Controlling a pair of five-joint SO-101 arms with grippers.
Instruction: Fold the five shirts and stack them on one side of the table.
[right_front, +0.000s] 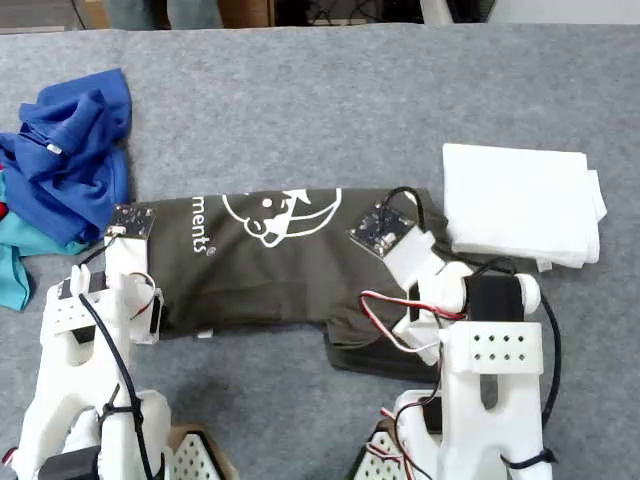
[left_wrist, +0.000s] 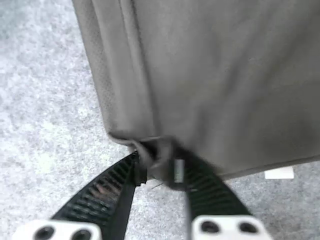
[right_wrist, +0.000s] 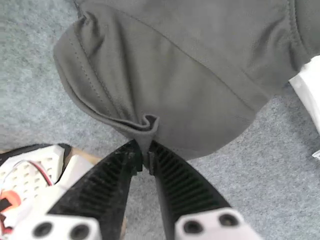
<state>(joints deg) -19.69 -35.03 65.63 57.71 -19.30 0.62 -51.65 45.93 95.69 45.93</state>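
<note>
Black ribbed fingers (left_wrist: 115, 190) of the left gripper (left_wrist: 160, 167) are opening around a bunched corner of a dark olive-grey cotton T-shirt (left_wrist: 210, 75), with the hem gathered into a small knot between them. The cloth spreads away from the jaws as a smooth sheet with one lengthwise seam fold.

The right gripper (right_wrist: 145, 155) pinches the shirt, nipping a small peak of its rounded, stitched edge between its closed fingers (right_wrist: 175, 180). From that pinch the fabric fans out in a broad curved lobe.

From above, the T-shirt lies flat between the two arms as a wide band. A white printed emblem and lettering sit on its far half, and a darker flap pokes out near the right arm.

Beyond the right gripper and out to its side, a folded white shirt (right_front: 520, 205) rests as a neat rectangle just beside the dark shirt's edge. Beyond the left gripper, out to its side, a crumpled blue shirt (right_front: 75, 150) is heaped over a teal shirt (right_front: 20, 250). Everything lies on the grey felt table cover (right_front: 300, 100).
</note>
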